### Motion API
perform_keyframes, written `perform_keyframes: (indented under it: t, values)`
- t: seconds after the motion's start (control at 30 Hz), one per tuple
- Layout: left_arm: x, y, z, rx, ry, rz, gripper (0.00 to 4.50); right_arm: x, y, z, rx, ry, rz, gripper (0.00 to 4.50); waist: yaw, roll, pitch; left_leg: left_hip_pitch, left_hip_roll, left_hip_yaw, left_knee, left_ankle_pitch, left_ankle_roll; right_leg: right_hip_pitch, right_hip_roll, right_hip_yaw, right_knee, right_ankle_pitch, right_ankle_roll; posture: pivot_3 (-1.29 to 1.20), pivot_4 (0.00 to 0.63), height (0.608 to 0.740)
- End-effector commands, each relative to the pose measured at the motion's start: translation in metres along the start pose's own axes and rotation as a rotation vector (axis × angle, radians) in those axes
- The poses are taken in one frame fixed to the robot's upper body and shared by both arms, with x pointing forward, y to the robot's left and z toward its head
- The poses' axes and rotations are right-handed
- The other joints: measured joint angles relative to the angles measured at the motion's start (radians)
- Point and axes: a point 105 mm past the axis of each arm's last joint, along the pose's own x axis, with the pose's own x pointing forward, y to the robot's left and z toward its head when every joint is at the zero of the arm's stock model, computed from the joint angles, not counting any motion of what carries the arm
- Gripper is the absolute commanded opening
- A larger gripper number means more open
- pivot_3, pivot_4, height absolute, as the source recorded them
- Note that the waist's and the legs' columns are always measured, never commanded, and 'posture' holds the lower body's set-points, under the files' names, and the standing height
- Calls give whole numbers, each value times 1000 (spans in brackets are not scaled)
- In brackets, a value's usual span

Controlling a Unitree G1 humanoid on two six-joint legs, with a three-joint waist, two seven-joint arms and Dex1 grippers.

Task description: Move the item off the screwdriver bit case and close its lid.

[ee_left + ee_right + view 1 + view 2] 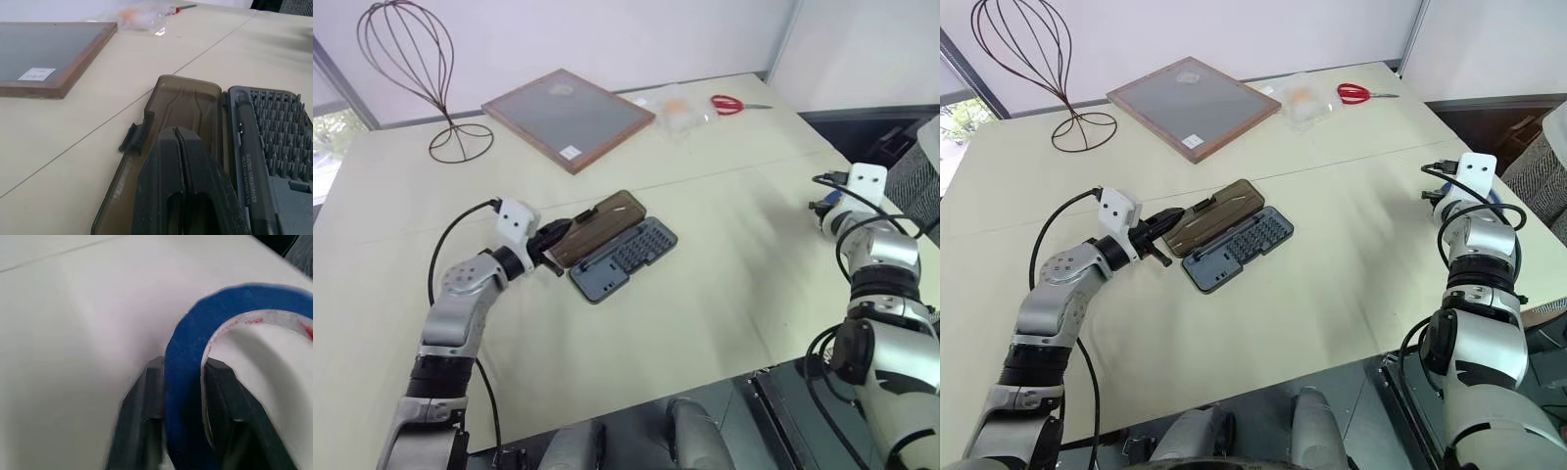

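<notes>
The screwdriver bit case lies open mid-table, with rows of bits and a driver in its dark grey base. Its smoky-brown lid is folded back beside the base, the latch tab sticking out from its edge. My left gripper is shut, and its tips reach over the near end of the lid. Far to the right, my right gripper has the band of the item, a blue tape roll, between its fingers just above the table. The right gripper is well away from the case.
A wood-framed grey panel lies at the back, with a wire stand to its left. A clear plastic bag and red scissors lie at the back right. The table's right edge is close to my right gripper.
</notes>
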Motion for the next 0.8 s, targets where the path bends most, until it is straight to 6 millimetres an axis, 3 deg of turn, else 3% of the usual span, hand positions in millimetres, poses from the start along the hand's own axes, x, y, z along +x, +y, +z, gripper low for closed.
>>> perform_keyframes:
  t: [0.03, 0.1, 0.2, 0.3, 0.43, 0.57, 0.7, 0.8]
  values:
    - [-5, 5, 11, 25, -33, 12, 0, -4, -1, 17, 13, -63, 13, 3440, 0, 0, 0, 0, 0, 0, 0, 0, 0, 0, 0, 0, 0, 0, 0, 0, 150, 740]
    - [-5, 5, 10, 19, -31, 11, 0, -4, 0, 17, 13, -63, 20, 4435, 0, 0, 0, 0, 0, 0, 0, 0, 0, 0, 0, 0, 0, 0, 0, 0, 150, 740]
    - [-6, 5, 10, 7, -30, 7, 0, -8, 5, 23, -13, -91, 48, 4435, 0, 0, 0, 0, 0, 0, 0, 0, 0, 0, 0, 0, 0, 0, 0, 0, 150, 740]
    - [-7, 5, 11, -2, -31, 8, 0, -21, 23, 43, -91, -169, 135, 4435, -1, 0, 0, 0, 0, 0, 0, 0, 0, 0, 0, 0, 0, 0, 0, 0, 150, 740]
    - [-7, 6, 12, -18, -31, 8, 0, -52, 84, 77, -239, -284, 393, 4435, -4, 0, 0, 0, 0, 0, 0, 0, 0, 0, 0, 0, 0, 0, 0, 0, 150, 740]
    - [-4, 1, 9, -27, -13, -16, 0, -80, 149, 91, -366, -332, 623, 4435, -2, 0, 0, 1, 1, -1, 0, 0, 0, 0, 1, 0, 0, 0, 0, 0, 150, 740]
    - [0, 5, -1, -30, 38, 16, 0, -94, 187, 84, -411, -332, 739, 4435, 5, 0, 0, 1, 1, -2, 0, 0, 0, 0, 1, -1, 0, 0, 0, 0, 150, 740]
    - [3, 14, -7, -57, 57, 65, 0, -103, 211, 67, -455, -329, 803, 4435, 13, 0, 0, 0, 0, -4, 1, 0, 0, 1, 0, -2, 0, 0, 0, 0, 150, 740]
